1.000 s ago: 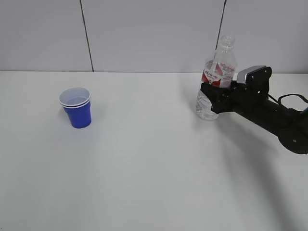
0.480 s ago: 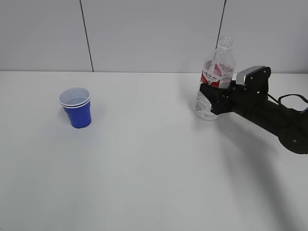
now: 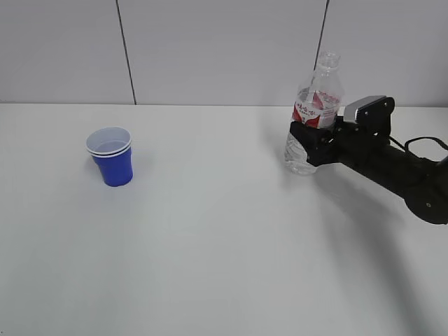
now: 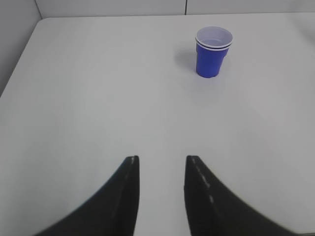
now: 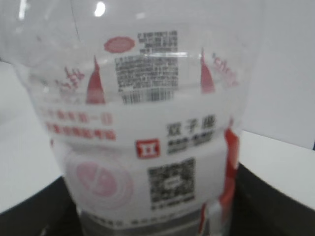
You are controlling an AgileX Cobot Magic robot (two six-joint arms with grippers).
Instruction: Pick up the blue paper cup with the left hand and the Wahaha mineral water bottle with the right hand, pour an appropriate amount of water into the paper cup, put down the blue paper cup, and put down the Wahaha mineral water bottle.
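The blue paper cup (image 3: 110, 155) stood on the tabletop (image 3: 224, 245), released; the left end effector (image 4: 161, 169) hung empty, parted, well apart. The right end effector (image 3: 306, 143) bracketed the Wahaha mineral water bottle (image 3: 313, 115); grip indeterminate. Set-down appeared underway; withdrawal required clean clearance.

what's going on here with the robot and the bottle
The right claw sits around the middle of a tall clear plastic water bottle with a red-and-white label, which stands on the right of the white table with no cap on its neck. Whether the claw is clamped on it or just letting go cannot be told. The small royal blue paper cup with a doubled white rim stands alone on the left, with what looks like water inside. The left claw is open, empty and well back from the cup.
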